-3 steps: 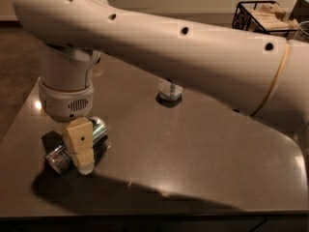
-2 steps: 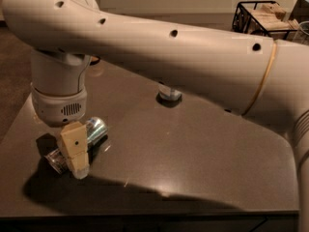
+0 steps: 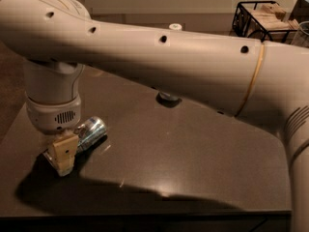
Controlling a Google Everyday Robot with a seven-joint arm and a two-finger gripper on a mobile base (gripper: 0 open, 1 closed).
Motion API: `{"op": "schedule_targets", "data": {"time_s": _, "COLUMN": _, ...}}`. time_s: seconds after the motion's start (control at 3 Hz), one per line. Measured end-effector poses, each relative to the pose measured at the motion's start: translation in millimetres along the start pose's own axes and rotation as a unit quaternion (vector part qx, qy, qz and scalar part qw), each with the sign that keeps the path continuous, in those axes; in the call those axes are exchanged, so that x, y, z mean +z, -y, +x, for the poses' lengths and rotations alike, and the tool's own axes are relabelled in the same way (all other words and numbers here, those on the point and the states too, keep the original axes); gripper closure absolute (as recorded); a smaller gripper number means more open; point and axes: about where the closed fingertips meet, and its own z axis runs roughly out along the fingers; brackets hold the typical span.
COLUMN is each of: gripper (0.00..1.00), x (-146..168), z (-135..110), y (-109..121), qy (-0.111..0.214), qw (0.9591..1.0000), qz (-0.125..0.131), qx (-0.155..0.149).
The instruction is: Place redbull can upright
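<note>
The redbull can lies on its side on the dark table at the front left, its silver end pointing up and to the right. My gripper hangs from the white wrist and is down over the can's left half. It is open. One tan finger crosses in front of the can and the other is hidden behind it. A bit of the can shows to the left of that finger. The can rests on the table.
My thick white arm spans the view above the table. Behind it stands a clear bottle with only its base and white cap showing. A black wire basket stands at the back right. The table's front edge runs along the bottom.
The gripper has moved left and down along the can. The can has stayed lying in the same place.
</note>
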Motion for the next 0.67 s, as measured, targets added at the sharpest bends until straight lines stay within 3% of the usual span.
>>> {"op": "schedule_targets", "data": {"time_s": 0.33, "gripper": 0.62, "x": 2, "z": 9, "y": -8, "qy": -0.012, "qw": 0.9998, "qz": -0.001, "qx": 0.014}}
{"op": "schedule_targets", "data": {"time_s": 0.67, "gripper": 0.86, "x": -11, "z": 17, "y": -17, "qy": -0.005, "qw": 0.9994, "qz": 0.017, "qx": 0.029}}
